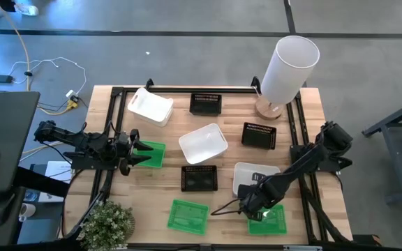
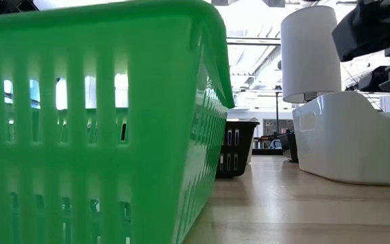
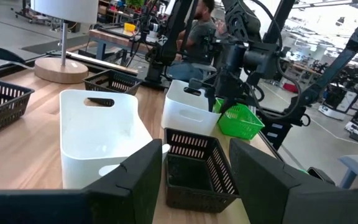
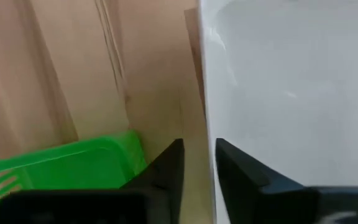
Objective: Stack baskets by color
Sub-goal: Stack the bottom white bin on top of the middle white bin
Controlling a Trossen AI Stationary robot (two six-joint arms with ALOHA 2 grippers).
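Wooden planks make up the surface, ringed by a dark frame, with grey floor and cables around it. On it lie nine baskets, none stacked. One white basket sits far left, another white basket lies in the middle, and a third white basket is near right, partly under the right arm. One black basket sits at the far edge, a second black basket is right of centre, and a third black basket lies near the middle. A green basket lies at the left, a second green basket at the near edge, and a third green basket at the near right.

A tall white cylinder stands at the far right corner.

The left gripper hovers at the left green basket, fingers partly open and empty. The right gripper is low at the near-right green basket, beside the white one; its fingers stand narrowly apart astride the white rim, and I cannot tell whether they grip it.
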